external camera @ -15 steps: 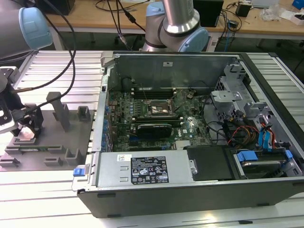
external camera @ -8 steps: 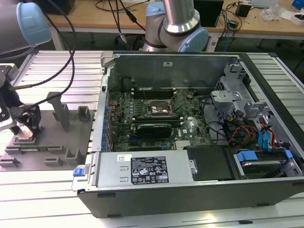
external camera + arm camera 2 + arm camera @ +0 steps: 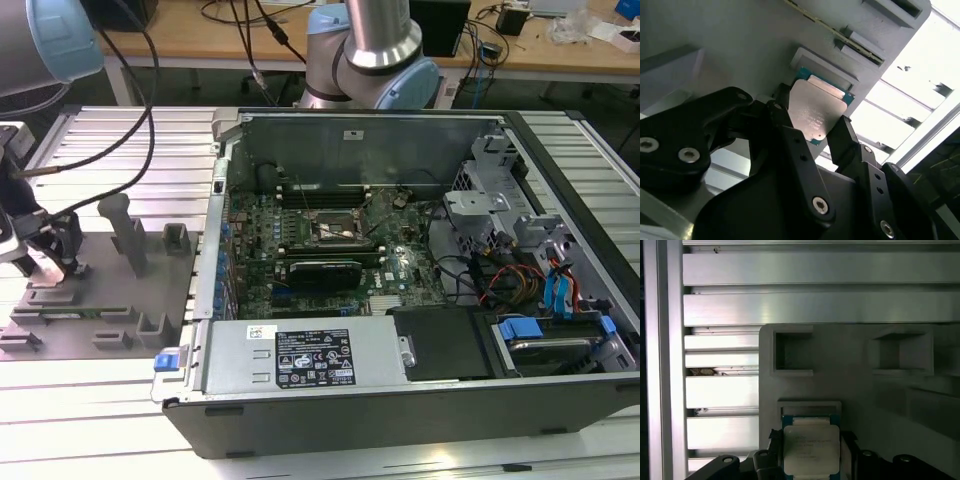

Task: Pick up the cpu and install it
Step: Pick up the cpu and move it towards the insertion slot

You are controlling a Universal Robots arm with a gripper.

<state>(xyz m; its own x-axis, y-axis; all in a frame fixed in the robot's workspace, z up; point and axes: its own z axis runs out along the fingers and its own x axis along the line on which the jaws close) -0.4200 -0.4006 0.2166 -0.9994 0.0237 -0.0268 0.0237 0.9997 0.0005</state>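
pincer (image 3: pixel 813 125) clenched on the cpu (image 3: pixel 816 107), pocket walls of grey fixture (image 3: pixel 855 385) close beside, slatted table (image 3: pixel 815 305) beyond

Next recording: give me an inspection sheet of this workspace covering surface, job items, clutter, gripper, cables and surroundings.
Surface: ribbed aluminium table carrying a grey plastic fixture plate and an open dark computer case.
Job's things: small square silver-topped cpu lying in a pocket of the fixture plate; motherboard socket inside the case.
Clutter: memory stick in the fixture plate's slots; plastic bag, small boxes and cables on the bench behind.
Gripper: black gripper low over the cpu, at the exterior view's left.
Cables: black cables hanging above the fixture plate; coloured wires inside the case.
Surroundings: wooden bench behind.
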